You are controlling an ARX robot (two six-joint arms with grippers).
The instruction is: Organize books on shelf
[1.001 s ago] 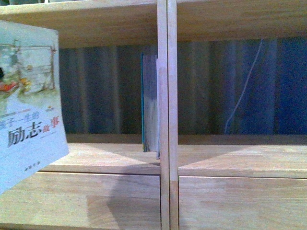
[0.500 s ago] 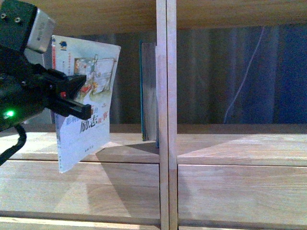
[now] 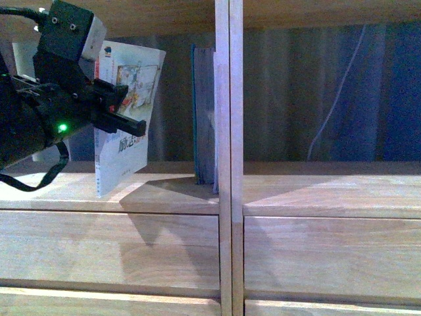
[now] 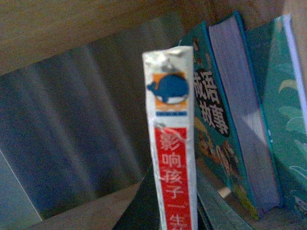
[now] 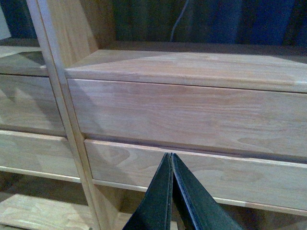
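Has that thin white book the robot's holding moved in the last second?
Yes. The thin white book with the red-banded spine has gone from the front view's left edge into the left compartment, toward the light-wood shelf's centre divider, its lower corner near the board.

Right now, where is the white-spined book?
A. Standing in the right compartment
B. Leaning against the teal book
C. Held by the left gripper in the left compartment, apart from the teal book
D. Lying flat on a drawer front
C: the left gripper holds the white-spined book in the left compartment, with a clear gap to the teal book.
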